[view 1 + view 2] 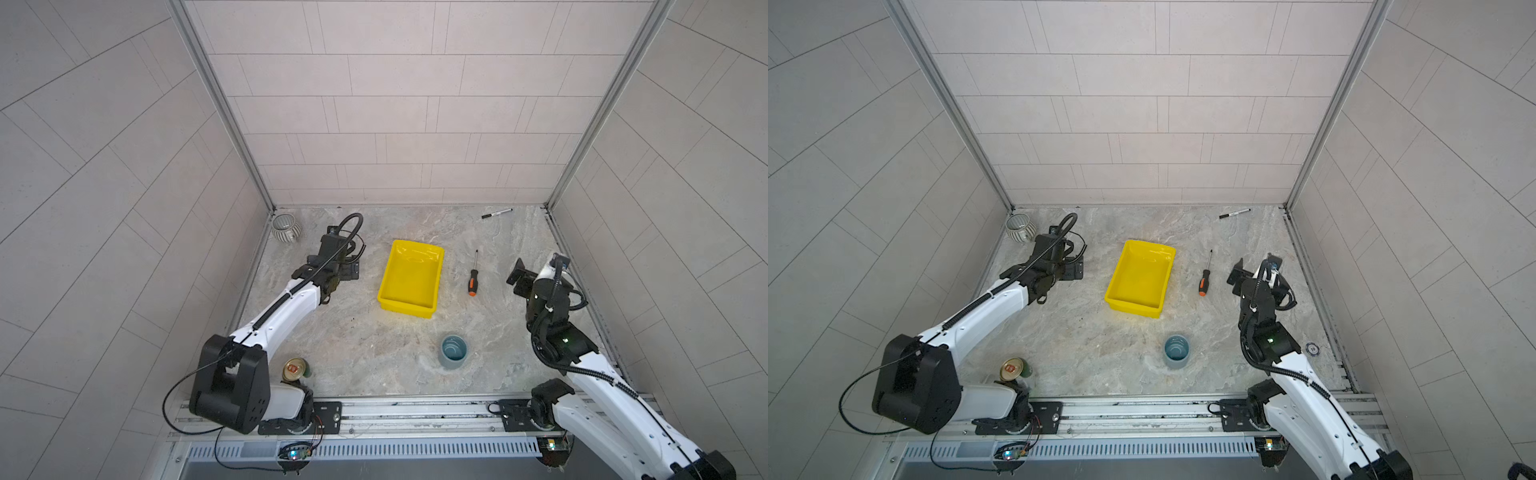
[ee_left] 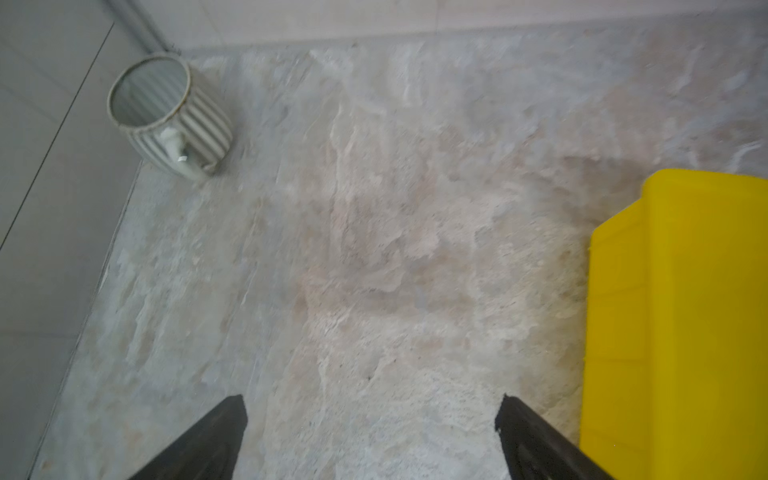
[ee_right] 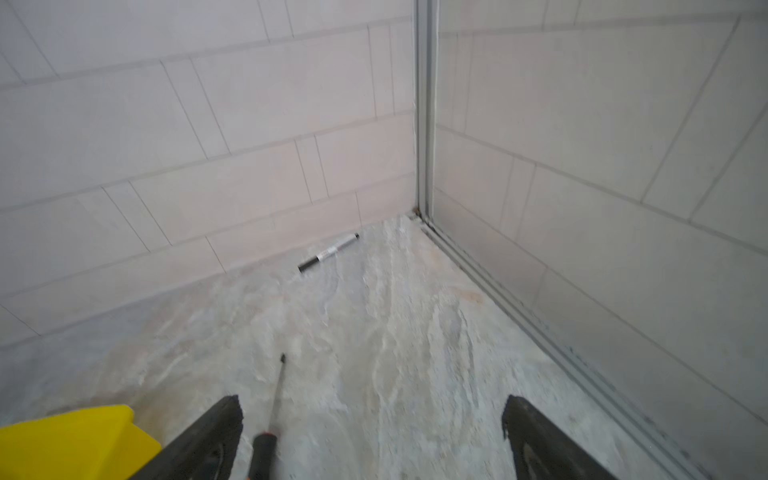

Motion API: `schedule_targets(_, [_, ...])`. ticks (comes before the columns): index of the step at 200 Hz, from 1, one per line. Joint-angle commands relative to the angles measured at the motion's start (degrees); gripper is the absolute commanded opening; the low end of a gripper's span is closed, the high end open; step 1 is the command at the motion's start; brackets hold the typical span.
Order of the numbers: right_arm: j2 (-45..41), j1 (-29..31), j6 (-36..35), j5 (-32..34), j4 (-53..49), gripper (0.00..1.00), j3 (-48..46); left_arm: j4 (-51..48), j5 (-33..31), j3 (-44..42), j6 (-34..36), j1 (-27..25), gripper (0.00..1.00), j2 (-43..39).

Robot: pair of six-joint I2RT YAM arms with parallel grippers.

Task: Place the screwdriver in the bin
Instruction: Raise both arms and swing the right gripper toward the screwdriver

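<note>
On the bench (image 1: pixel 365 357), between yellow bin (image 1: pixel 408 308) and right edge: screwdriver (image 1: pixel 473 278), lying flat. Light, rigid, probably rolls; take by black-and-orange handle. Both arms' jaws spread, empty.

Stretches the left arm (image 1: pixel 286 303) forward, bends the right arm (image 1: pixel 598 374) up at its elbow, and holds left gripper (image 2: pixel 374 403) and right gripper (image 3: pixel 372 401) spread wide, both empty.

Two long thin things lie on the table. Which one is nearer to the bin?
The screwdriver, with the black-and-orange handle, just beside the bin. The marker lies far back by the wall.
</note>
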Motion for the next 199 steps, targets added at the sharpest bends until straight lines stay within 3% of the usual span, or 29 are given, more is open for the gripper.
schedule_targets(1, [1.32,-3.31,7.52,-8.21,-10.89,0.99,-4.39,-4.37,0.8,-1.57,-4.57,0.62,1.0,-0.87])
schedule_targets(24, [5.56,-3.39,6.33,-11.05,-8.71,0.99,-3.35,-2.81,7.42,-1.07,-2.33,0.58,1.0,-0.33])
schedule_targets(68, [7.86,-3.34,6.1,-10.84,-8.95,0.99,-2.5,-8.17,5.45,1.29,-2.32,0.63,1.0,-1.68])
schedule_targets(108, [6.72,-3.42,7.21,-6.77,-7.99,0.99,-3.86,-2.24,4.86,-6.56,-2.92,0.63,1.0,-14.0])
schedule_targets(139, [7.02,-5.34,9.06,-4.3,-13.53,0.99,-1.55,2.04,0.29,-14.51,-9.83,0.52,1.0,-21.93])
schedule_targets(172, [6.86,-9.75,12.04,-14.13,-13.61,0.99,1.97,0.99,-5.85,-16.88,-16.61,0.61,1.0,-20.69])
schedule_targets(199, [14.93,-9.26,13.52,-21.48,-10.37,0.99,6.82,2.91,-3.02,-18.15,-17.08,0.97,1.0,-19.57])
